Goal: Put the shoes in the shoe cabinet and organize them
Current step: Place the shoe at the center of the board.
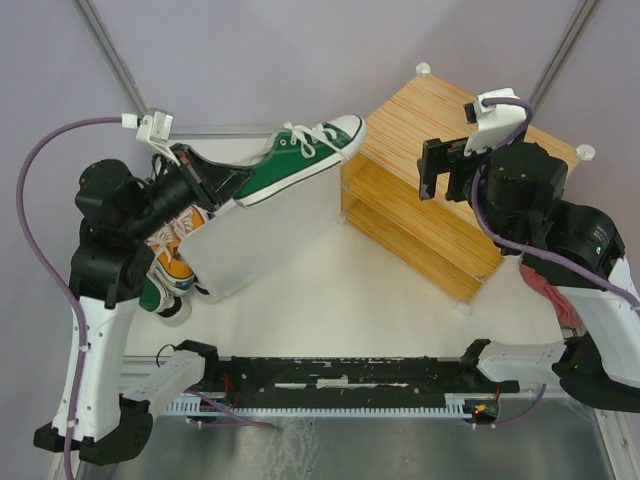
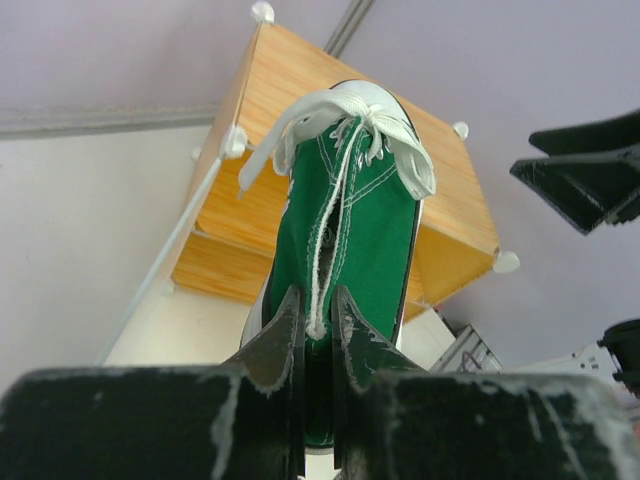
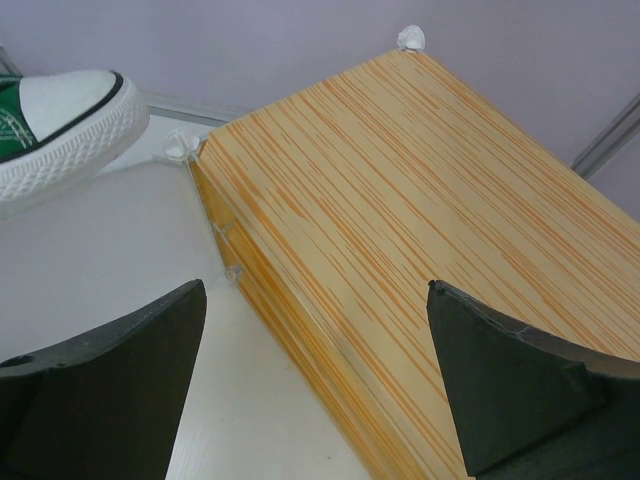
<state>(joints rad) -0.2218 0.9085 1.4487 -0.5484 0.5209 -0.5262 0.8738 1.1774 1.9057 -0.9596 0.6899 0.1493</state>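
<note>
A: What is found beneath the left tool [image 1: 208, 178] and the right tool [image 3: 315, 290]?
B: A white worktop [image 1: 330, 300] is spread below both.
A: And beyond them?
B: A lilac backdrop [image 1: 250, 50] is seen past the tools, crossed by two grey struts [image 1: 112, 55]. Something reddish [image 1: 555, 295] is glimpsed behind the right tool, mostly hidden; a black rail [image 1: 340, 372] is laid in front of both.
</note>
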